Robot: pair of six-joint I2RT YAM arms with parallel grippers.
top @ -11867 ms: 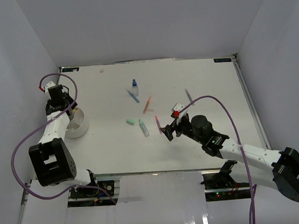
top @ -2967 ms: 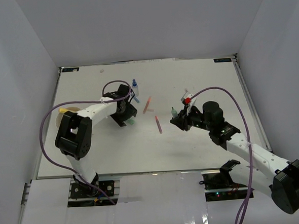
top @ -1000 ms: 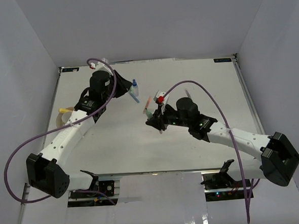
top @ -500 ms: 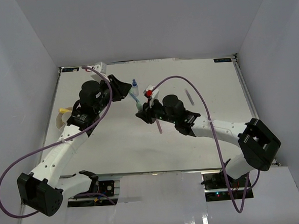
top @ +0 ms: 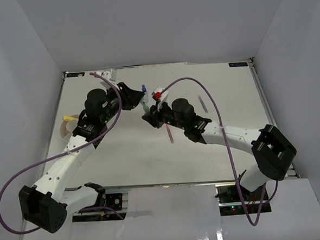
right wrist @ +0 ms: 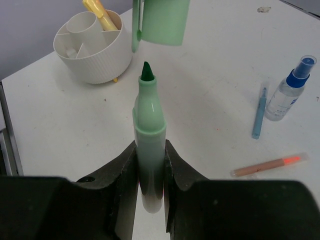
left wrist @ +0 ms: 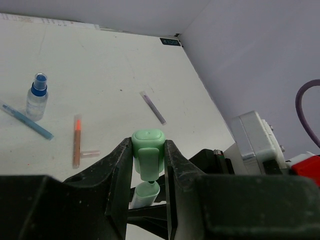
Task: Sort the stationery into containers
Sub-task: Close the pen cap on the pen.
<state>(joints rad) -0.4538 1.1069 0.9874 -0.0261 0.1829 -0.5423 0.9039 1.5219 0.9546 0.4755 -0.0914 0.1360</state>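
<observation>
The left gripper (left wrist: 148,167) has its jaws pinched on a pale green cap (left wrist: 148,142), open end down. The right gripper (right wrist: 149,167) clamps the barrel of a green marker (right wrist: 149,122) and holds it upright, the dark felt tip bare. Cap and tip are held above the table (right wrist: 210,60), close but apart, and the cap looks a little off the marker's axis. The arms seem posed this way so that the cap can be pressed onto the tip, which would keep the felt from marking anything once the marker is stowed. The round white organiser (right wrist: 95,62), with ribbed walls and compartments around a central cup, stands well off on the left arm's side and has a yellow pen (right wrist: 100,12) in it. A blue-capped spray bottle (right wrist: 290,95), a blue pen (right wrist: 259,120), an orange pen (right wrist: 267,166) and a purple pen (left wrist: 152,107) lie unsorted on the table.
</observation>
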